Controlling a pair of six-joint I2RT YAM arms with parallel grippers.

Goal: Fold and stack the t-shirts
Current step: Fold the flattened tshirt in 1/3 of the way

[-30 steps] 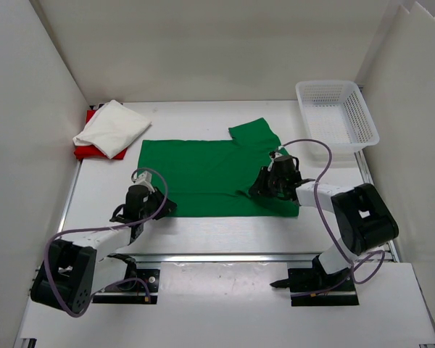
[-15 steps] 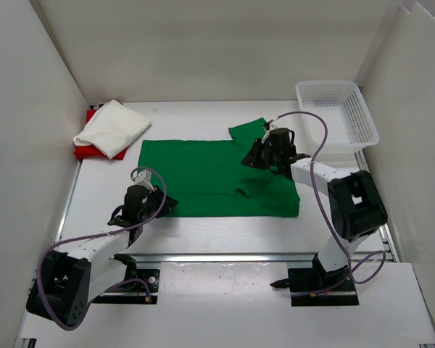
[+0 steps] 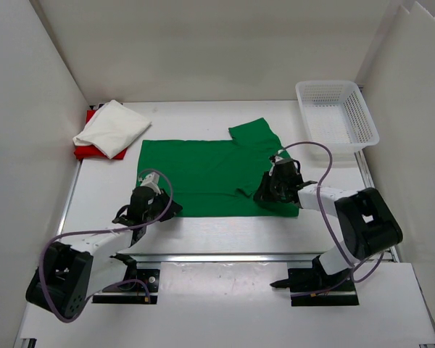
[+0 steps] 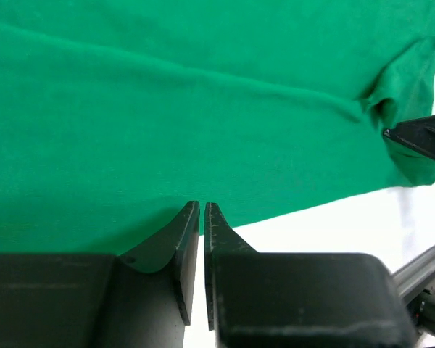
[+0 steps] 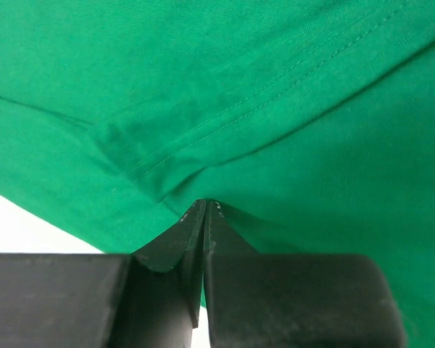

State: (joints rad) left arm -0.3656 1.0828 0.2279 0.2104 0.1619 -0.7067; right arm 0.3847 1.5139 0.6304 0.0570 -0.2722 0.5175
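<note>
Right arm (image 3: 326, 197) back from sleeve to near right hem of green cloth t-shirt (image 3: 196, 174), spread flat on counter (image 3: 203, 230); right jaws now together there, left jaws nearly together at near left corner. Risk: shallow pinch slips, fold skews.

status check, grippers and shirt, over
Left gripper shut just above green t-shirt near hem. Right gripper shut at sleeve fold, hold unclear. Shirt spread out, not yet folded. Nothing in the way.
</note>
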